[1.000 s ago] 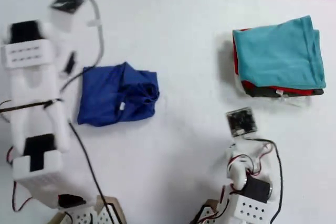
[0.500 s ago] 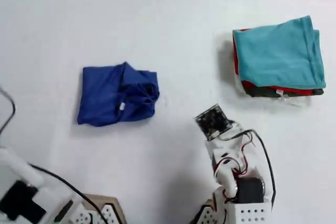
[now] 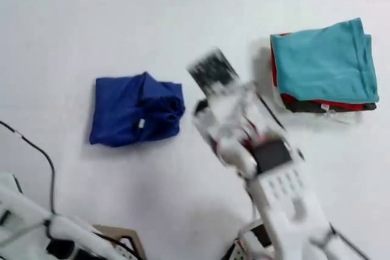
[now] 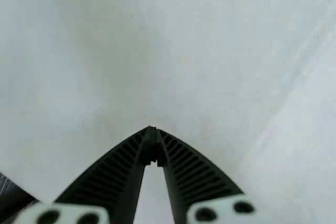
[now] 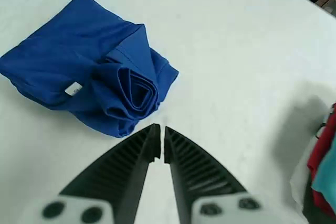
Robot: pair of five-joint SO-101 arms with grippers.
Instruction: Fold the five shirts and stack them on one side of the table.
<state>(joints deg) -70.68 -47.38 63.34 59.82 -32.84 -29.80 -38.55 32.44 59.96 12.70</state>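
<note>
A royal-blue shirt (image 3: 136, 111) lies left of the middle of the table (image 3: 183, 28), loosely folded into a rough square, with its collar end bunched and rolled up on the side facing the table's centre and a small white label showing. Toward the right side of the table, nearer the far edge, four folded shirts sit in one stack. A teal shirt (image 3: 323, 59) lies flat on top, a red shirt (image 3: 286, 97) peeks out beneath it along two edges, and a dark shirt (image 3: 303, 107) lies over a white one at the bottom.
</note>
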